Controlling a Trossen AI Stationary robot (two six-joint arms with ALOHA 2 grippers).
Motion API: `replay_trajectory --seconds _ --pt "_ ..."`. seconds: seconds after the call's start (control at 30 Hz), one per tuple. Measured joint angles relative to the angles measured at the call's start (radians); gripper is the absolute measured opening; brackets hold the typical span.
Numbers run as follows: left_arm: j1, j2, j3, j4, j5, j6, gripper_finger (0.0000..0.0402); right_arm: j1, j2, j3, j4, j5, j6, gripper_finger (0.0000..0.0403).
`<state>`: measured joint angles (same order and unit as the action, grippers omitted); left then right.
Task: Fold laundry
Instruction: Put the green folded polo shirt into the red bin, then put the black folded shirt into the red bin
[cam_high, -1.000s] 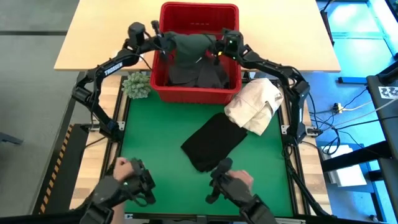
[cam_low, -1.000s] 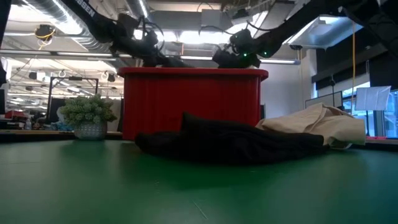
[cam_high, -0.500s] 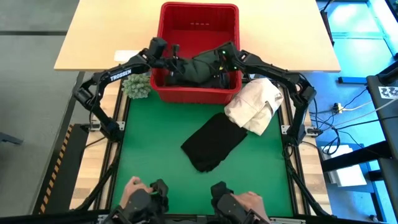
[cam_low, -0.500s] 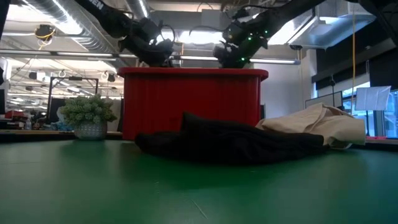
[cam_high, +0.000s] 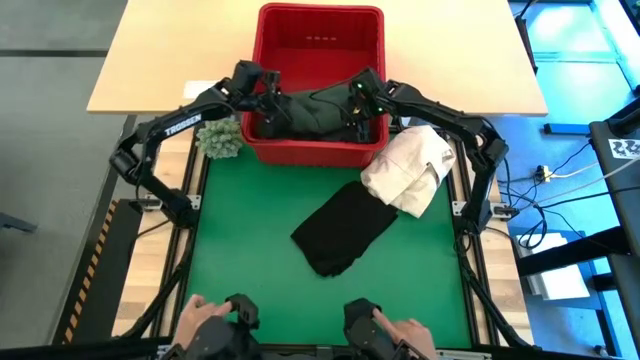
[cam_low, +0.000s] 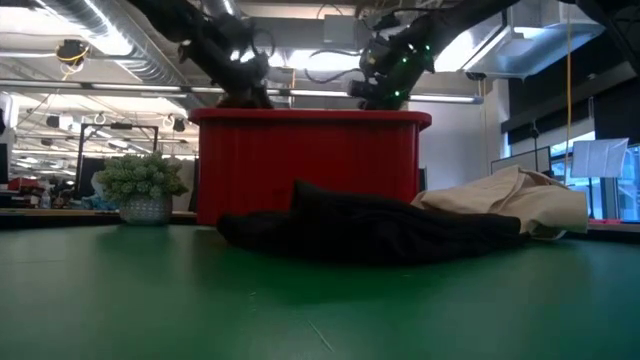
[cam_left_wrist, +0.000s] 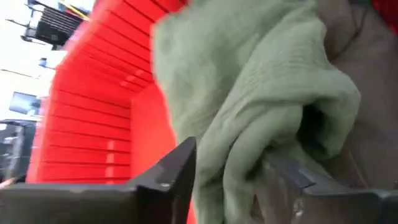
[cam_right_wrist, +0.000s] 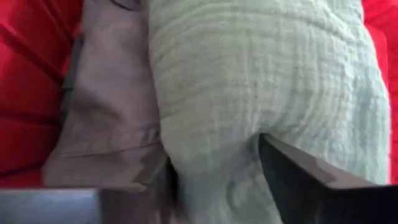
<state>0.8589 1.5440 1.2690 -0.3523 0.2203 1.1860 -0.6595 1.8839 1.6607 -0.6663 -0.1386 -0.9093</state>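
In the upper centre of the high view, the green garment (cam_high: 318, 108) lies crosswise in the red basket (cam_high: 320, 152), left gripper (cam_high: 268, 103) and right gripper (cam_high: 357, 103) each open at one end.

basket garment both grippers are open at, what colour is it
Dark green garment in the high view; its ribbed weave shows best, paler, in the right wrist view.

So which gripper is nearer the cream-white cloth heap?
Right. The right gripper, open over the dark green garment in the red basket, is nearer the heap; the left gripper is open at the garment's far end.
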Motion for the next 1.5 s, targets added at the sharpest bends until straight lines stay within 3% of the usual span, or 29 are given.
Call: replay_trajectory --seconds 0.23,0.6,0.77,0.83,1.13,1.33,1.5 --pt "-0.003 -0.095 0.0 -0.035 0.002 -0.058 0.018 0.052 -0.002 0.123 -0.184 0.047 0.078 0.0275" --pt "-0.107 -0.231 0.0 -0.172 0.007 -0.216 0.0184 0.194 -0.004 0.286 -0.406 0.127 0.174 0.0284" --pt "-0.232 -0.295 0.0 -0.205 -0.003 -0.281 0.0183 0.303 -0.01 0.336 -0.501 0.364 0.252 0.0284" --pt "-0.287 -0.307 0.0 -0.229 -0.021 -0.315 0.0181 0.343 -0.014 0.339 -0.53 0.394 0.297 0.0284" --pt "-0.521 -0.312 -0.079 -0.322 -0.134 -0.463 0.0179 0.471 -0.021 0.286 -0.62 0.231 0.529 0.0254" --pt "-0.665 -0.33 -0.214 -0.291 -0.244 -0.623 0.0179 0.531 -0.03 0.125 -0.587 0.198 0.625 0.0225" --pt "-0.799 -0.372 -0.337 -0.201 -0.304 -0.763 0.0179 0.582 -0.063 -0.062 -0.429 0.147 0.694 0.0212"
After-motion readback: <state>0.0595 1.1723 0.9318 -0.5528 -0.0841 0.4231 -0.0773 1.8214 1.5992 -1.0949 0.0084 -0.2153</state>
